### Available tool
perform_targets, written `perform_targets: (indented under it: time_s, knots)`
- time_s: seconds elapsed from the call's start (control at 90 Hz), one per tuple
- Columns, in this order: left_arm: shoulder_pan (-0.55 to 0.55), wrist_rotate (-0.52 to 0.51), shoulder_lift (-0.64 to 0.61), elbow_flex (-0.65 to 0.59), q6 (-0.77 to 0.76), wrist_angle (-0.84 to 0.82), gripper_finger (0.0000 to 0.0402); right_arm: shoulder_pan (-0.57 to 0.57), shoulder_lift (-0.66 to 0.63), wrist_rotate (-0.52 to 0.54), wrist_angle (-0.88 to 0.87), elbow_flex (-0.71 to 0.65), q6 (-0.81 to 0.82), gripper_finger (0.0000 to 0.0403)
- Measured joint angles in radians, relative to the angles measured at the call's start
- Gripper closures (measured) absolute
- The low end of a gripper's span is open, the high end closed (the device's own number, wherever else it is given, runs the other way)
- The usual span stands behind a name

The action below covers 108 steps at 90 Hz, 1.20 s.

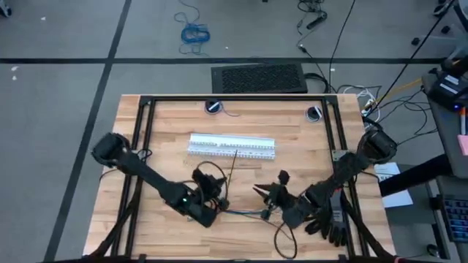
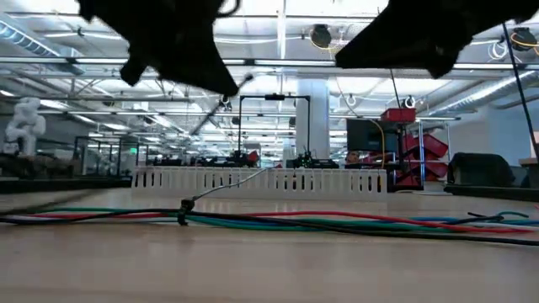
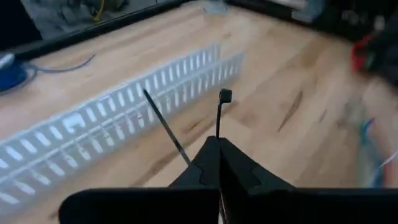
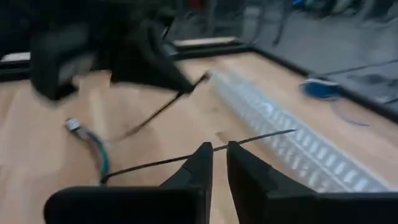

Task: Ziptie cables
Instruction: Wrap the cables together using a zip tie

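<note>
The cables (image 2: pixel 337 223) lie on the wood between my two arms near the table's near edge (image 1: pixel 245 212), with a pale end plug (image 4: pixel 73 124). One thin dark ziptie (image 1: pixel 232 166) lies on the table, running from the cables toward the white slotted strips. Where it meets the bundle, a small dark knot (image 2: pixel 184 209) shows. My left gripper (image 3: pixel 218 142) hangs above the cables, shut on a second ziptie. My right gripper (image 4: pixel 219 149) hovers low to the right of it (image 1: pixel 263 191) with a narrow gap. The lying ziptie (image 4: pixel 261 137) crosses just beyond its tips; I cannot tell whether they touch. My left gripper pinches the second ziptie between its two fingertips, a short way below the head end (image 3: pixel 217 127). The square head (image 3: pixel 225 95) sticks out past the tips. The rest of the strip (image 4: pixel 152 115) trails slanting down below the fingers.
Two white slotted strips (image 1: pixel 232 146) lie side by side across the table's middle. A black glove (image 1: pixel 329 228) rests near the right arm at the near edge. Black frame rails (image 1: pixel 234 97) border the table. A blue coiled cable (image 1: pixel 194 33) lies on the floor beyond.
</note>
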Motion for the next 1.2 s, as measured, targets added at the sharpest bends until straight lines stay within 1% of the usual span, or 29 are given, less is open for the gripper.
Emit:
perform_targets:
  time_s: [0.067,0.133,0.2,0.278,0.367,0.433,0.544,0.644,0.756,0.944,1.011,1.111,1.2]
  knots:
    - [-0.013,-0.031,0.043,0.025,0.067,0.012,0.0402,0.004,0.048,0.032,0.050,0.000,-0.024,0.0363]
    - [-0.025,-0.070,0.067,0.055,0.138,0.012,0.0402,0.003,0.098,0.037,0.117,0.000,-0.060,0.0363]
    - [-0.035,-0.103,0.084,0.098,0.204,0.017,0.0402,0.003,0.146,0.034,0.197,0.000,-0.098,0.0358]
    - [-0.043,-0.127,0.089,0.142,0.265,0.011,0.0402,-0.002,0.185,0.000,0.330,0.000,-0.162,0.0345]
    - [-0.058,-0.149,0.088,0.191,0.344,0.018,0.0402,-0.004,0.207,-0.061,0.493,0.000,-0.250,0.0324]
    - [-0.071,-0.190,0.088,0.208,0.414,0.018,0.0402,0.000,0.209,-0.090,0.591,0.000,-0.315,0.0309]
    - [-0.089,-0.260,0.105,0.214,0.489,0.015,0.0402,0.004,0.208,-0.084,0.742,0.000,-0.414,0.0289]
    - [-0.091,-0.317,0.131,0.214,0.514,0.015,0.0402,0.001,0.208,-0.076,0.852,0.000,-0.456,0.0285]
    - [-0.088,-0.361,0.168,0.214,0.522,0.015,0.0402,-0.012,0.208,-0.059,0.896,0.000,-0.487,0.0291]
    - [-0.087,-0.483,0.223,0.254,0.613,0.017,0.0402,-0.038,0.208,-0.065,0.882,0.000,-0.460,0.0300]
    - [-0.087,-0.531,0.239,0.267,0.666,0.046,0.0402,-0.043,0.208,-0.065,0.872,0.000,-0.449,0.0300]
    - [-0.086,-0.539,0.258,0.271,0.772,0.094,0.0402,-0.046,0.208,-0.068,0.874,0.000,-0.449,0.0300]
    - [-0.082,-0.539,0.272,0.271,0.802,0.119,0.0402,-0.046,0.208,-0.076,0.874,0.000,-0.449,0.0300]
